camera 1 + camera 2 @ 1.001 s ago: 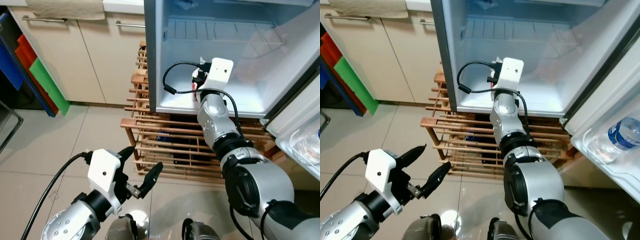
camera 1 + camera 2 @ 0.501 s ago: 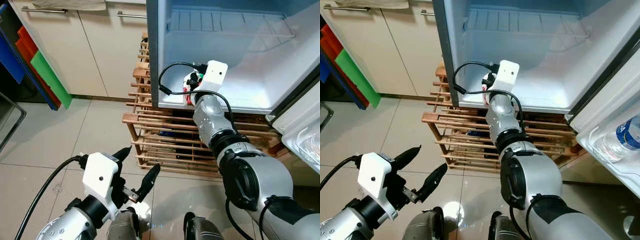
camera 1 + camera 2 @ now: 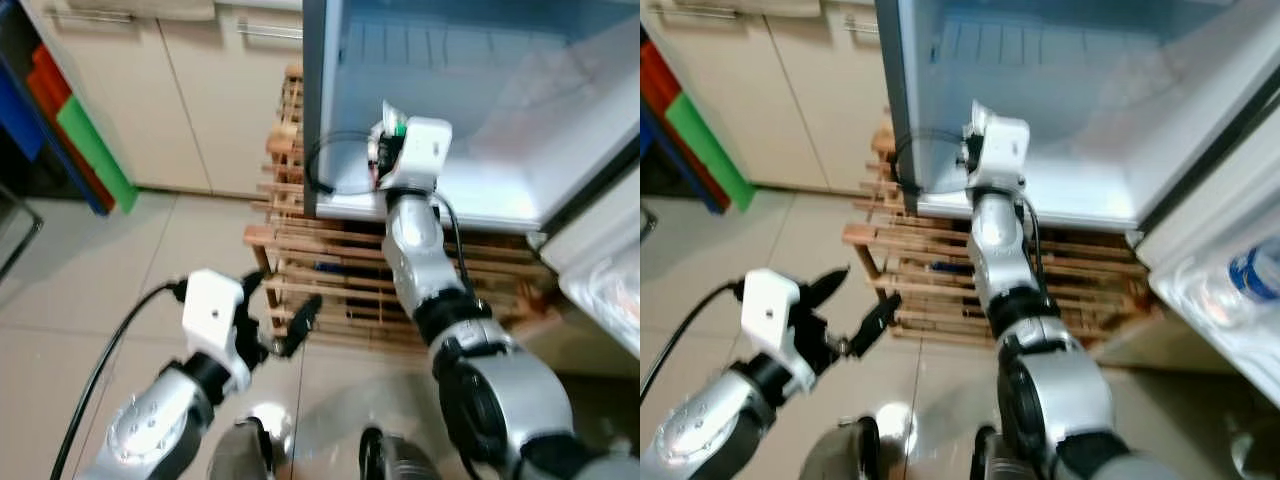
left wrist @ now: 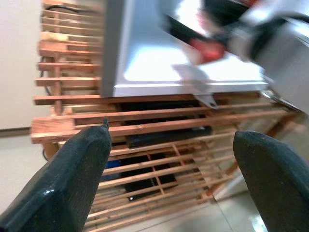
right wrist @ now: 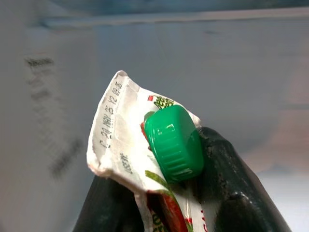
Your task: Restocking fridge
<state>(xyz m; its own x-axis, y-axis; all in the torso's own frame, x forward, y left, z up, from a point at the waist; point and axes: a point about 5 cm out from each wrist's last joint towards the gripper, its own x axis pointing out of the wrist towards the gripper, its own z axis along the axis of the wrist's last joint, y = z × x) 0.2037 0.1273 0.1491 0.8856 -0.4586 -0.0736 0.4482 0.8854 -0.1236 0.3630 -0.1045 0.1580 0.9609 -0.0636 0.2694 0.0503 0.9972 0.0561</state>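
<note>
while the head camera has swung and blurred a little, i can see that my right tool (image 5: 164,193) has shifted a little over the last second but stays low at the fridge (image 3: 520,190) floor's front lip inside the open compartment; the carton (image 5: 130,145) moves with it, so i judge the placing step is in hand but the carton is not yet set down; the white wrist housing (image 3: 425,155) now stands upright at the left front of the cavity, where before it leaned over the sill.

in the right wrist view the tool is clamped on the carton, one black finger (image 5: 231,183) to each side; the carton is a folded paperboard pack, white with red and green print, a creased gable top and a ribbed green screw cap (image 5: 173,142); the finger pads look matt and rubbery.

my left tool (image 3: 275,320) hangs low over the glossy tiled floor (image 3: 120,270), fingers spread wide and carrying nothing, pointed at the slatted wooden rack (image 3: 330,280) under the fridge.

the fridge lining is smooth pale plastic, with a ribbed back wall; a clear water bottle (image 3: 1252,275) lies in the door shelf (image 3: 1200,300) at the right.
</note>
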